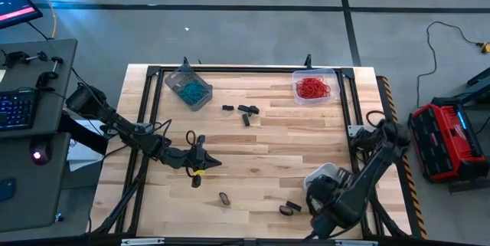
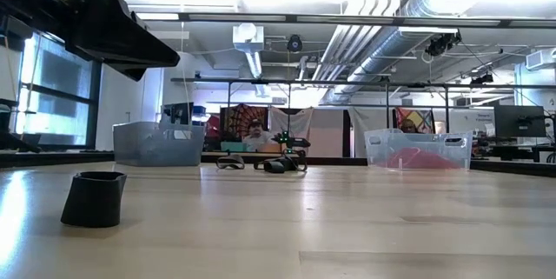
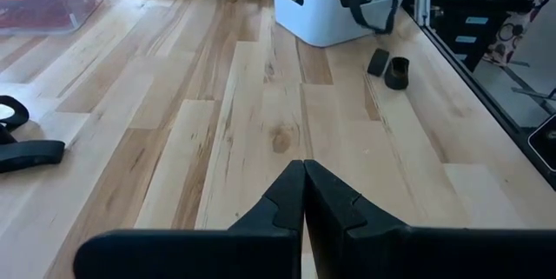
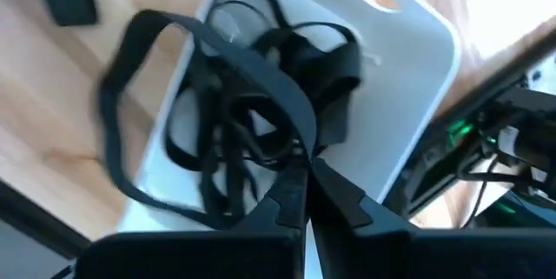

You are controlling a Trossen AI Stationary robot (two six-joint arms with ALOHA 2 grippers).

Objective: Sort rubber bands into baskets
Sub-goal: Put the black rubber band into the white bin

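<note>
My right gripper [image 4: 306,173] is shut on a black rubber band [image 4: 187,40] above the whitish basket [image 1: 318,177] at the near right, which holds more black bands. My left gripper [image 3: 304,175] hovers shut and empty over the middle left of the table [image 1: 213,162]. The grey basket [image 1: 188,86] at the far left holds teal bands. Red bands fill the clear basket [image 1: 314,87] at the far right. Loose black bands lie flat on the wood [image 1: 246,111] [image 1: 223,198] [image 1: 289,208]. My right gripper pinches the black band between its two fingertips at one spot of the loop [image 4: 294,144], coming from above and pointing steeply down. The loop [image 3: 369,5] hangs slack over the whitish basket's opening. I cannot tell whether its lower end touches the bands inside.
A black metal frame [image 1: 230,70] runs round the table's edges. Two black bands [image 3: 389,66] lie beside the whitish basket. One band [image 2: 94,199] stands on edge near the front. Bare wood spreads across the table's middle [image 1: 291,146].
</note>
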